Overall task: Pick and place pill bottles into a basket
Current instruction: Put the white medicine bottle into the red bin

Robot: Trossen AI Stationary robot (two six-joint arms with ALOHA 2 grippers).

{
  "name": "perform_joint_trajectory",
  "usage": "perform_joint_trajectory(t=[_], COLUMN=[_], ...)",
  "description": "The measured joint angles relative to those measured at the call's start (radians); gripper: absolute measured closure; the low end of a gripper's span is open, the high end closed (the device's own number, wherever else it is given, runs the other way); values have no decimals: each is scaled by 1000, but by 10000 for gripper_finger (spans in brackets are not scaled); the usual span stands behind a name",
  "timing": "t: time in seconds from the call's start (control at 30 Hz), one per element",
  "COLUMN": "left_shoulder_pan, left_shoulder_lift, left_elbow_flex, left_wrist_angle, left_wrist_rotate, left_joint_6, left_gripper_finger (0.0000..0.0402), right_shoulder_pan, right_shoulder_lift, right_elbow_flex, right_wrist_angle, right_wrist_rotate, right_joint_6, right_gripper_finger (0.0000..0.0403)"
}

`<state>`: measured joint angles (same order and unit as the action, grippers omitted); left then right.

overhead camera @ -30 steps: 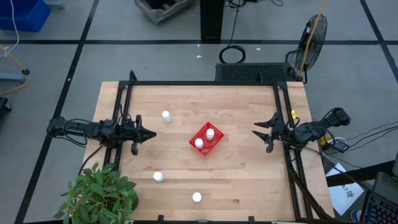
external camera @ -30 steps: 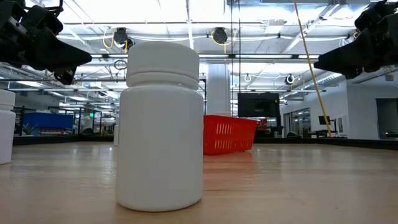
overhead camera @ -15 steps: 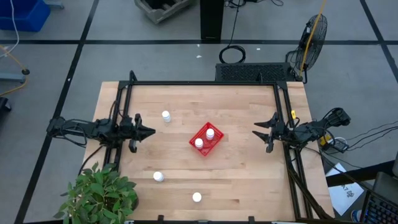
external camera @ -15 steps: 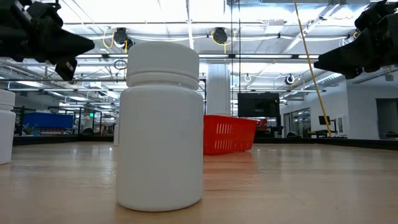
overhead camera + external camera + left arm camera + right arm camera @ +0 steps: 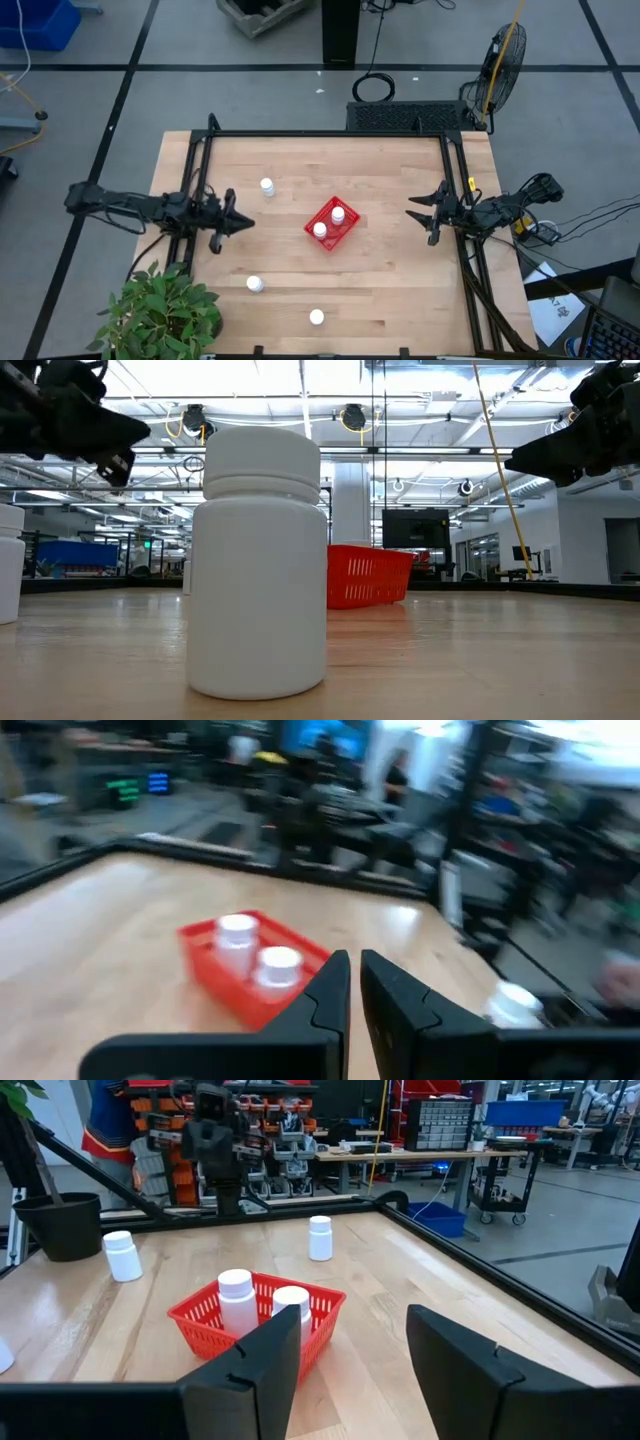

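Left claw (image 5: pixel 243 222) at worktop's left edge, above surface, fingers nearly together, narrow gap, holding nothing. Right claw (image 5: pixel 412 211) at right edge, fingers partly open, empty, pointing toward basket.

Basket (image 5: pixel 331 224) red, mid-worktop, between both claws, 2 pill bottles upright inside (image 5: pixel 338 214) (image 5: pixel 320 230).

3 bottles loose on worktop (image 5: pixel 400 290): 1 (image 5: pixel 267 187) behind left claw toward far edge, 1 (image 5: pixel 254 284) near plant, 1 (image 5: pixel 317 317) at near edge, upright.

Potted plant (image 5: pixel 160 312) at near-left corner.
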<state>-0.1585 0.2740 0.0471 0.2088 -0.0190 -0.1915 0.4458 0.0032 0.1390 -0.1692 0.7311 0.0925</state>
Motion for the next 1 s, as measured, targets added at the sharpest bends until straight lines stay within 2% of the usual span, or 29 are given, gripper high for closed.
perform_joint_trajectory(t=[0.1, 0.3, 0.5, 0.6, 0.7, 0.83, 0.9, 1.0], left_shoulder_pan=[-1, -1, -1, -13, -47, -93, -111, -135], left_shoulder_lift=[127, 418, 728, 877, 1047, 1224, 1281, 1333], left_elbow_flex=[0, 5, 92, 195, 317, 444, 484, 530], left_wrist_angle=[129, 364, 625, 594, 562, 534, 527, 527], left_wrist_rotate=[76, 89, 145, 237, 299, 445, 474, 461], left_joint_6=[71, 175, 87, 112, 204, 363, 343, 282], left_gripper_finger=[369, 395, 381, 377, 381, 396, 395, 376], right_shoulder_pan=[0, 0, 0, 0, 0, 0, 0, 0], right_shoulder_lift=[0, 0, 0, 0, 0, 0, 0, 0], right_elbow_flex=[0, 0, 0, 0, 0, 0, 0, -1], right_wrist_angle=[0, 0, 0, 0, 0, 1, 1, 1], right_wrist_rotate=[0, 0, 0, 0, 0, 0, 0, 0], right_joint_6=[0, 0, 0, 0, 0, 0, 0, 0], right_gripper_finger=[228, 228, 226, 229, 230, 228, 226, 225])
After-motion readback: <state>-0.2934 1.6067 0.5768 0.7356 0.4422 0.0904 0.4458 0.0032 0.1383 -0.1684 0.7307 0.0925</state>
